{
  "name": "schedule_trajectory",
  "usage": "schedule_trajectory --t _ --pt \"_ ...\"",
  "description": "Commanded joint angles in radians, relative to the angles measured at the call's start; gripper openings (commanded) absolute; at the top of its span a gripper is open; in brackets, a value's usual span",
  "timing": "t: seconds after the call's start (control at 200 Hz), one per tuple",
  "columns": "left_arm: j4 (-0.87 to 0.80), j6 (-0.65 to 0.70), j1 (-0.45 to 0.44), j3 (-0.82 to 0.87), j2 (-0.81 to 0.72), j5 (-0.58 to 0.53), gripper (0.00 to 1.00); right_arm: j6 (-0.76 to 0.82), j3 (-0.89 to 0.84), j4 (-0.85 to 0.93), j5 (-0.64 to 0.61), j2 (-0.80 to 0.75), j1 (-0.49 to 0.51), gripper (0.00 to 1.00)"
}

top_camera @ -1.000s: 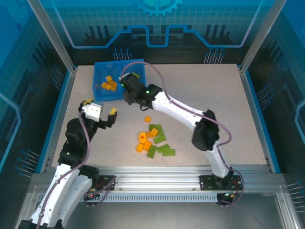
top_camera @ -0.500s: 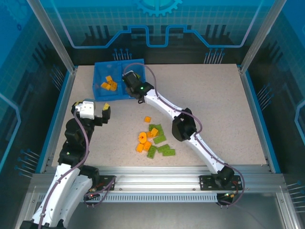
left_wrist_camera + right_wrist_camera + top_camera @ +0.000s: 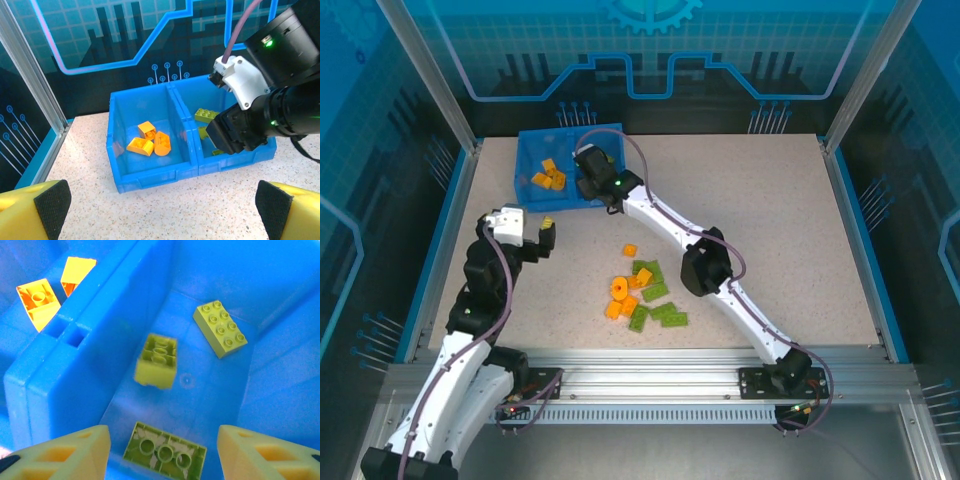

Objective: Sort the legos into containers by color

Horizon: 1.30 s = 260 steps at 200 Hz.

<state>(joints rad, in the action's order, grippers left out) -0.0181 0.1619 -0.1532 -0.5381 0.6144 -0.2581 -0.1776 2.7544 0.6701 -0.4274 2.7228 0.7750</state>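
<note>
over the bin's right compartment (image 3: 205, 390), the right arm (image 3: 660, 220) stretches far forward, right gripper (image 3: 162, 452) parted above green legos (image 3: 220, 329); the bent left arm (image 3: 480, 290) holds the left gripper (image 3: 160, 210) wide.

"The blue bin (image 3: 150, 177), what finish?"
"Smooth plastic with a slight gloss, the same as the studded green bricks (image 3: 220, 329) and orange bricks (image 3: 147, 144) lying in it."
"And the table (image 3: 770, 220)?"
"Matt, speckled, stone-like. Brushed metal rails (image 3: 650, 360) line its near edge, and the arm shells (image 3: 660, 215) are glossy white plastic."
</note>
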Motion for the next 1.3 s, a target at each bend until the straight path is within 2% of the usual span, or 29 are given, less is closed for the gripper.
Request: schedule_trajectory --t 0.0,0.165,0.225,0.32,0.41,0.515,0.58,0.71,0.84,1.055,1.201,1.296 --pt "-0.043 -0.044 0.006 -0.057 0.018 -0.026 0.99 -0.070 -0.030 0.123 0.021 -0.215 0.013 0.62" --pt "-0.121 -0.121 0.006 -0.108 0.066 -0.004 0.99 -0.084 -0.365 0.191 0.145 -0.558 0.009 0.67" --pt "-0.190 -0.182 0.007 -0.155 0.106 0.043 0.99 -0.076 -0.510 0.190 0.238 -0.692 0.002 0.74" --pt "-0.422 -0.372 0.006 -0.310 0.239 0.110 0.98 -0.051 -0.761 0.160 0.392 -0.900 -0.007 0.88" --pt "-0.636 -0.588 0.003 -0.427 0.379 0.162 0.96 -0.059 -0.970 0.145 0.457 -1.082 -0.008 0.99" --pt "-0.675 -0.745 -0.053 -0.427 0.503 0.243 0.93 -0.111 -1.177 0.137 0.478 -1.246 -0.016 1.00" --pt "-0.650 -0.801 -0.141 -0.421 0.573 0.236 0.91 -0.151 -1.277 0.130 0.471 -1.320 -0.021 1.00" --pt "-0.597 -0.828 -0.296 -0.490 0.766 0.238 0.92 -0.218 -1.414 0.118 0.473 -1.402 -0.041 1.00" --pt "-0.580 -0.771 -0.382 -0.616 0.989 0.175 0.94 -0.254 -1.472 0.114 0.461 -1.435 -0.049 1.00" --pt "-0.545 -0.703 -0.395 -0.749 1.270 0.179 0.85 -0.267 -1.499 0.145 0.418 -1.470 -0.056 1.00" --pt "-0.513 -0.672 -0.397 -0.778 1.344 0.181 0.79 -0.279 -1.527 0.144 0.408 -1.498 -0.059 1.00" --pt "-0.511 -0.656 -0.397 -0.790 1.374 0.181 0.70 -0.287 -1.539 0.144 0.405 -1.508 -0.060 1.00"
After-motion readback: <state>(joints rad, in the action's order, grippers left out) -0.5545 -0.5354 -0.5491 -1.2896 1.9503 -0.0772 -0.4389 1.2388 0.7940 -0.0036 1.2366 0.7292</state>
